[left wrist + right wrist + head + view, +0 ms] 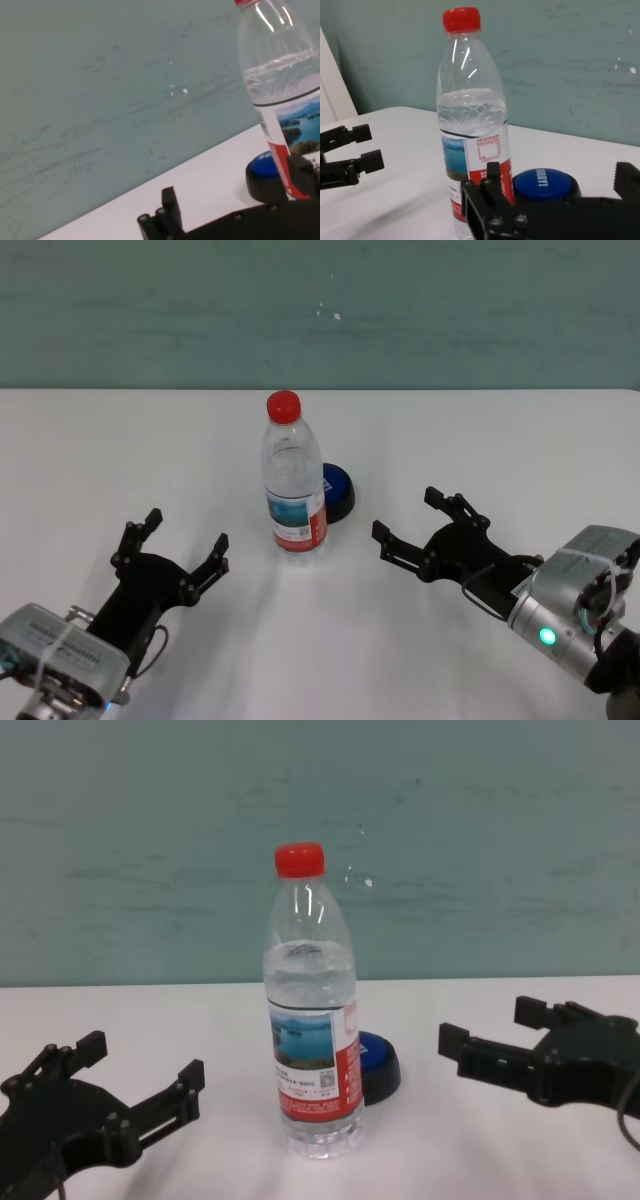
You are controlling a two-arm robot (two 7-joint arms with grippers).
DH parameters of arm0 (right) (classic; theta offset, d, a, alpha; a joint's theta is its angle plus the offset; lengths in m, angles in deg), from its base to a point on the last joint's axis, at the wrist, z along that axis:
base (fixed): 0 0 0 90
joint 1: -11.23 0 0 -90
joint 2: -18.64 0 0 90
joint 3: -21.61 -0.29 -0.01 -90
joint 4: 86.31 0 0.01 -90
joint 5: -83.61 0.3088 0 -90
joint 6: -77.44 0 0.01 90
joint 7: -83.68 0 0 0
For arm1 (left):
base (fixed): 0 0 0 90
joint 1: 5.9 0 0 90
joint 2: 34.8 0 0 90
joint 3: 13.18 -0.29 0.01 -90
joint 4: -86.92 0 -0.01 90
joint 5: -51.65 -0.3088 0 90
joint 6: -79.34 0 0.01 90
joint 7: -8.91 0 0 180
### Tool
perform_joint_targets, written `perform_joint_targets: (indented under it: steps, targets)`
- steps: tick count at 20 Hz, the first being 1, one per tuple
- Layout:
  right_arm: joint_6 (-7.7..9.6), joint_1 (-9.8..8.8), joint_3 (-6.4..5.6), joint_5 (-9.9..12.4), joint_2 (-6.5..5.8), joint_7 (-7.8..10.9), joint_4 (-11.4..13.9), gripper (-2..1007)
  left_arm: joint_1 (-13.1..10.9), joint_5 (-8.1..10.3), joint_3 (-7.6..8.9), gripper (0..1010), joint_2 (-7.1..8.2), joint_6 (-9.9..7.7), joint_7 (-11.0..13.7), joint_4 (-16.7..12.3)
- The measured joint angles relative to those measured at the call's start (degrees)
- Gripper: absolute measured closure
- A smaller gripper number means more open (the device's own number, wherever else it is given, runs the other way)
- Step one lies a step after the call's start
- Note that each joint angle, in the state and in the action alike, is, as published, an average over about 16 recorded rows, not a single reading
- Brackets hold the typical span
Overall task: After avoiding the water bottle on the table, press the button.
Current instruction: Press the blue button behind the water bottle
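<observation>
The left gripper [183, 542] sits at about 8 o'clock on the table [100, 440], fingers spread wide, holding nothing. The water bottle [293, 480] stands upright in the middle. The button [337, 492] peeks out just behind it, at 1 o'clock. The right gripper [408, 520] waits at 4 o'clock, wide open and empty.
</observation>
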Motion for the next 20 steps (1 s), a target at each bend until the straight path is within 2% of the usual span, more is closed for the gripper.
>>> perform_joint_targets:
  steps: [9,14,20]
  targets:
    - [-0.18,-0.11,0.67,2.0,-1.2,-0.89,0.1,1,0.0,0.0,0.0,10,0.0,0.0,0.0,0.0]
    - [0.78,-0.76,0.65,2.4,-2.35,-1.87,1.5,1,0.0,0.0,0.0,10,0.0,0.0,0.0,0.0]
    - [2.15,-2.3,-0.12,2.4,-3.9,-3.12,3.9,1,0.0,0.0,0.0,10,0.0,0.0,0.0,0.0]
